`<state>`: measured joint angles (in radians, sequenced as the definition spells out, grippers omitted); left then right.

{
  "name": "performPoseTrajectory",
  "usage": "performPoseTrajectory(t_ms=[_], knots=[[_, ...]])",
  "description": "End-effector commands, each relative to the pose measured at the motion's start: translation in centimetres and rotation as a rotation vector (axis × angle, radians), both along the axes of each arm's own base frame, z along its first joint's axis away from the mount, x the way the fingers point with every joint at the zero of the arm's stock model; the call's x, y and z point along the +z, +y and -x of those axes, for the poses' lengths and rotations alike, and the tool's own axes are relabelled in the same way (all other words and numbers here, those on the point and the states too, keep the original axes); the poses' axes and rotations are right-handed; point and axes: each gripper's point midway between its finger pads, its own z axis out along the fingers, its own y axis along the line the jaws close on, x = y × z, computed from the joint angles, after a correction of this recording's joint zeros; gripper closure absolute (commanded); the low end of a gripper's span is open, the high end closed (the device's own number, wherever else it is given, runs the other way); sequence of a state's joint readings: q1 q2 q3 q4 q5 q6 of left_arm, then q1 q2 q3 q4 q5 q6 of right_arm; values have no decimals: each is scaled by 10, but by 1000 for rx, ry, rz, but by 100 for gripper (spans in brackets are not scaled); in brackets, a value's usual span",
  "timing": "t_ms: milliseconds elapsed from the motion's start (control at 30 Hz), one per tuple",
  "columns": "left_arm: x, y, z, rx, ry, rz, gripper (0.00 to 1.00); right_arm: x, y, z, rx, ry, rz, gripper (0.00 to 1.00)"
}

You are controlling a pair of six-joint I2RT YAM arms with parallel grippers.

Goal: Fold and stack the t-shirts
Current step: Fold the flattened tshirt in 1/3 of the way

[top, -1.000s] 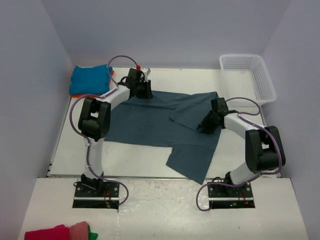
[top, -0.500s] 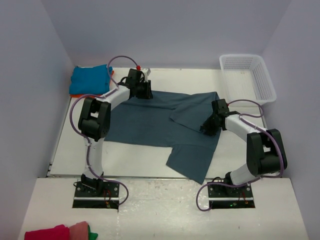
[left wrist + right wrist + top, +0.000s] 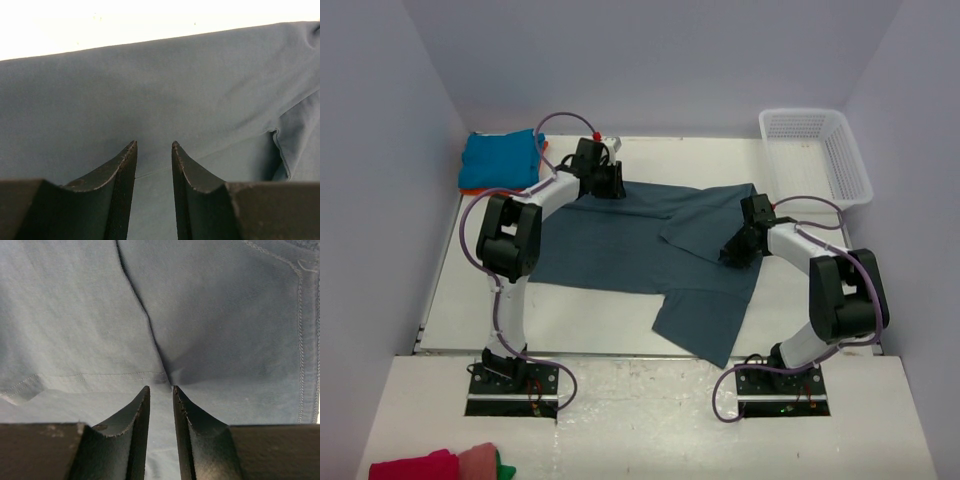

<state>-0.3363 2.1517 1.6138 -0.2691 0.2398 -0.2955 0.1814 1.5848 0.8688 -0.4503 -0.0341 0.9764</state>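
Note:
The large slate-blue t-shirt (image 3: 620, 245) lies spread across the table, its right part folded over and one flap reaching the near edge. The turquoise t-shirt (image 3: 500, 158) sits folded at the back left on an orange t-shirt (image 3: 468, 188) that only peeks out. My left gripper (image 3: 608, 186) rests at the slate-blue shirt's far edge, jaws apart, flat cloth (image 3: 200, 90) showing in the gap (image 3: 152, 145). My right gripper (image 3: 732, 255) stands on the folded right part, where a crease (image 3: 140, 305) meets a stitched hem. Its jaws (image 3: 160, 388) stand narrowly apart over the cloth.
A white mesh basket (image 3: 850, 150) stands at the back right corner. Red and pink cloth (image 3: 430, 466) lies on the near shelf at the bottom left. Purple-white walls close in the table on three sides.
The right gripper has shifted slightly on the folded part and its jaws have narrowed. The left arm and the shirts have not moved.

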Motion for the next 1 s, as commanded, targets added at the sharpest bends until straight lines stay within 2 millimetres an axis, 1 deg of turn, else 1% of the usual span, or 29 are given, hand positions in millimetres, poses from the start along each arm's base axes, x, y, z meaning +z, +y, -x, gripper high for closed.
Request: performPoseTrajectory(t_ms=[0,67,233,367,433,467,500,733,967], knots=[[33,-2,-7,-16,-81,33,65,8,-5,-13,-23,-16,32,74],[32,-1,-6,-14,-79,30,64,8,0,-11,-11,-5,8,75],[38,3,-6,-8,-93,39,64,5,-2,-5,-8,29,23,76],[39,4,-5,-8,-93,48,64,4,-1,-3,4,51,26,76],[39,4,-5,-12,-94,54,64,5,0,-6,2,54,26,76],[37,4,-4,-12,-88,55,64,2,-1,-3,4,78,30,76],[39,5,-4,-10,-91,56,64,4,1,-6,4,76,27,76],[43,8,-4,-13,-103,78,64,3,2,-9,3,112,42,77],[49,9,-3,-18,-111,101,64,1,3,-1,-3,150,47,77]])
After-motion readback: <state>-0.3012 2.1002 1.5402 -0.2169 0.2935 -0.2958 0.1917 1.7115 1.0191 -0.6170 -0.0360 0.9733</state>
